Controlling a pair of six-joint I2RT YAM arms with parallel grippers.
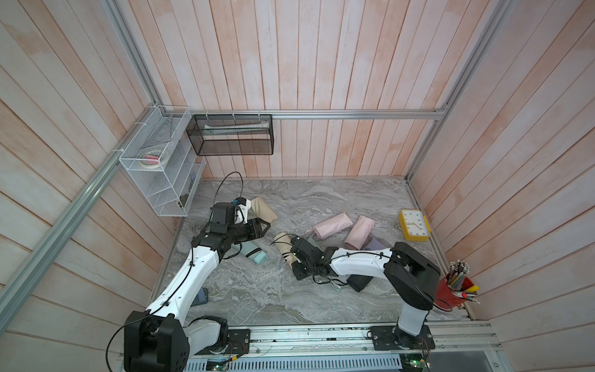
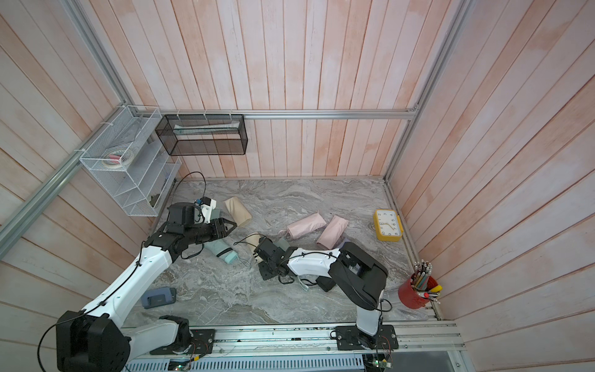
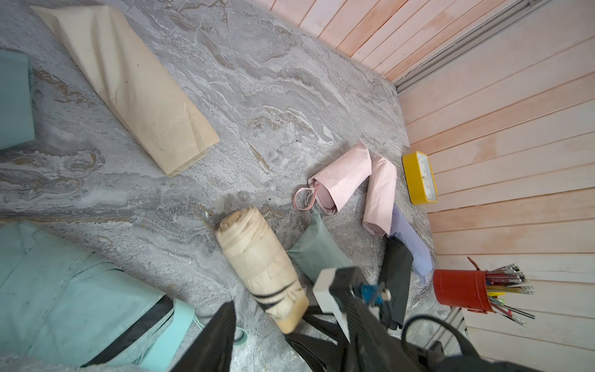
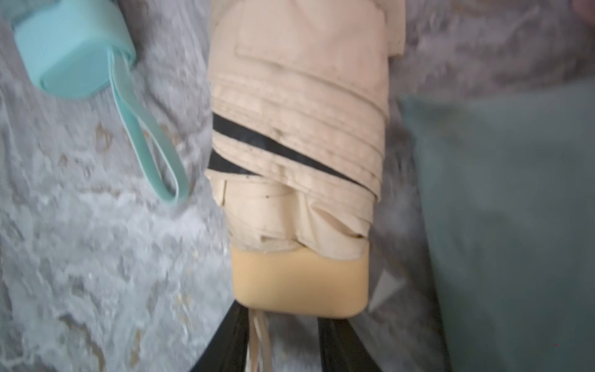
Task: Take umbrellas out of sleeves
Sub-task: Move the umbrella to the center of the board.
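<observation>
Top view: left end effector (image 1: 262,227) wide, empty, just beside flat cream sleeve (image 1: 264,211). Bare cream umbrella (image 1: 284,249) mid surface (image 1: 257,299), near end at right end effector (image 1: 293,266). Arms close; inward swing risks clash. Front centre open; clock (image 1: 414,225), pencil cup (image 1: 450,291) crowd right edge.

Left wrist: pink umbrella (image 3: 338,180) still sleeved, near clock; little room there.

Right wrist: jaws partway apart at handle (image 4: 299,283); gripping or not, cannot tell. Cord (image 4: 257,341) between jaws, mint umbrella (image 4: 74,54) loop (image 4: 148,145) near: snag risk.

Lavender sleeve (image 1: 377,245) mostly hidden behind right arm (image 1: 357,262); mint umbrella (image 3: 80,290) cropped.
</observation>
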